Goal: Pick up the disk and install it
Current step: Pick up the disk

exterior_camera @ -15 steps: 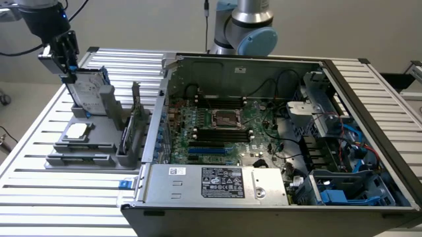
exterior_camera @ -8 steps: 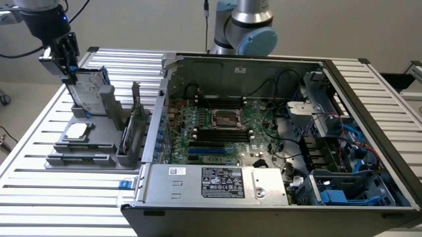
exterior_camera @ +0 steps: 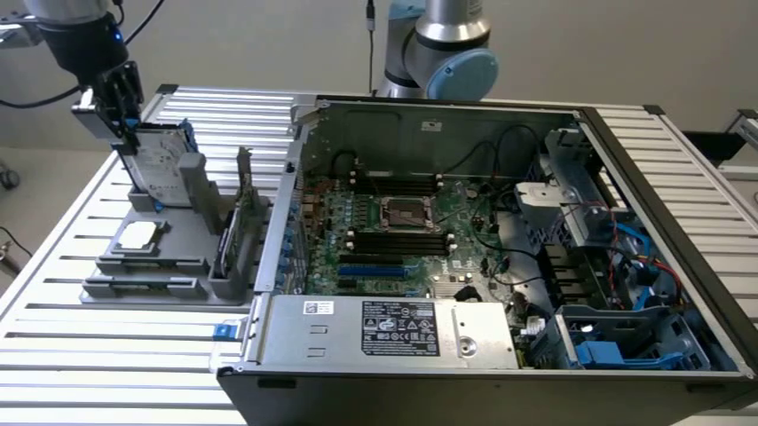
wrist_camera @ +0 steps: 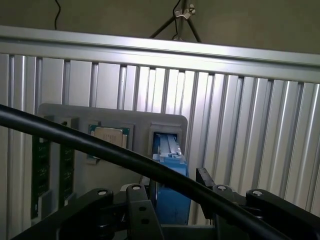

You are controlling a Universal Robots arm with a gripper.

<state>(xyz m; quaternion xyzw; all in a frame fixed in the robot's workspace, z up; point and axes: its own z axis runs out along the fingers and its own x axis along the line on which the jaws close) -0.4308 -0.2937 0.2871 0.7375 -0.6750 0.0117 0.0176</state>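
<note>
The slatted aluminium table carries an open computer case and, on the exterior view's left, a gray tray. The disk stands on edge in a slot at the tray's far end, its blue carrier uppermost. The gripper hangs at its upper edge with the jaws spread wide, one on each side and nothing clamped. I judge the disk rigid, fairly dense and shock-sensitive, with smooth metal faces that could slip; the plastic carrier's edges look the safer hold. A small square chip lies nearby on the tray.
</note>
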